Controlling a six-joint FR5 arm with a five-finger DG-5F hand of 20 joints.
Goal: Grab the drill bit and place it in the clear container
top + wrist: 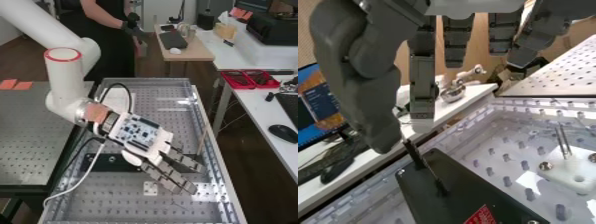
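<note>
One thin dark rod, taken to be the drill bit, is seen on the black plate, close by the tip of the thumb. The hand is held with thumb and fingers apart; whether the rod is touched cannot be told. It could be knocked over if it is bumped from one side, or dropped if it is pinched too near its end. The long side rim is near the fingertips, and the white block should be missed too. More room may be found straight up.
</note>
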